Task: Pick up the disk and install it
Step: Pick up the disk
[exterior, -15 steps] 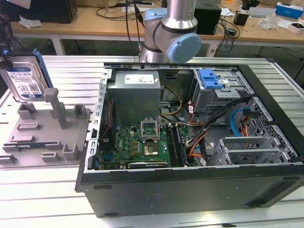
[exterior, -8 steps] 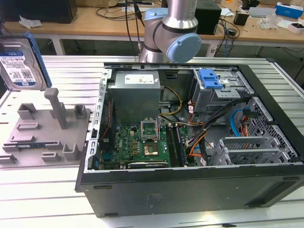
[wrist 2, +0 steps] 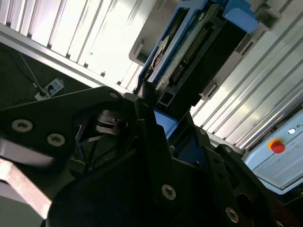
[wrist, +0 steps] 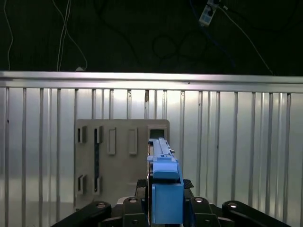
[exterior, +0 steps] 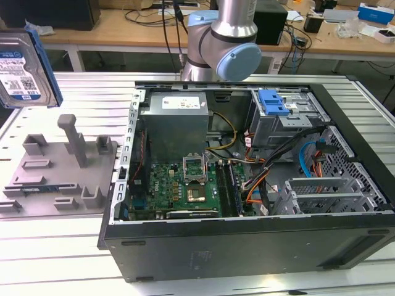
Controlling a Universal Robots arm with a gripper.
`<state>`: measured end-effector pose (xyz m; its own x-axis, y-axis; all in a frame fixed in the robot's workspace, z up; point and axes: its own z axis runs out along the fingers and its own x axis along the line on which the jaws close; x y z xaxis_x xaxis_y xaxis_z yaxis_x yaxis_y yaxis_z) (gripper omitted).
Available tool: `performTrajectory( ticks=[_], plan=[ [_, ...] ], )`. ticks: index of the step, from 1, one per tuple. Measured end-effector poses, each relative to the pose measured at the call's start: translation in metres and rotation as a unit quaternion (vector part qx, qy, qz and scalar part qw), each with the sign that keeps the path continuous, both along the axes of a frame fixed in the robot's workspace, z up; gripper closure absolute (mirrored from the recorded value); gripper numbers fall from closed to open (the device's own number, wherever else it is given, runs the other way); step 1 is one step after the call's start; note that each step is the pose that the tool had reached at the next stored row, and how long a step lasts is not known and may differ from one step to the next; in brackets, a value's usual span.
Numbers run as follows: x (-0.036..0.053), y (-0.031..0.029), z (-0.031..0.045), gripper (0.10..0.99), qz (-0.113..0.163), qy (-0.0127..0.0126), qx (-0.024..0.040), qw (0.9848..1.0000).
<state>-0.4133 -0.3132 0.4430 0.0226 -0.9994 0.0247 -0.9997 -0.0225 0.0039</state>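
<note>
One narrow grip is all you have: the black gripper [wrist: 165,213] pinches the flat rectangular silver disk in its bright blue plastic carrier [exterior: 21,71] by one end, fingers pressed against the carrier's sides. The disk hangs upright at the exterior view's far left, over the grey plastic fixture plate [exterior: 62,166], well apart from the open black computer case [exterior: 247,243]. A jolt could tilt it or let it slip; skewed, it would likely jam at the grey metal drive cage [exterior: 290,126] or snag the loose cables [exterior: 259,179].
</note>
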Motion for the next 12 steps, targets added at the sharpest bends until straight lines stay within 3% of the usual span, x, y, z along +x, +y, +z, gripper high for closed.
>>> performTrajectory(
  ticks=[9,12],
  plan=[
    [0.0,-0.0009,0.033,0.722,0.0,-0.0002,0.0,1.0],
    [0.0,-0.0012,0.0409,0.722,0.0,-0.0002,0.0,1.0]
  ],
)
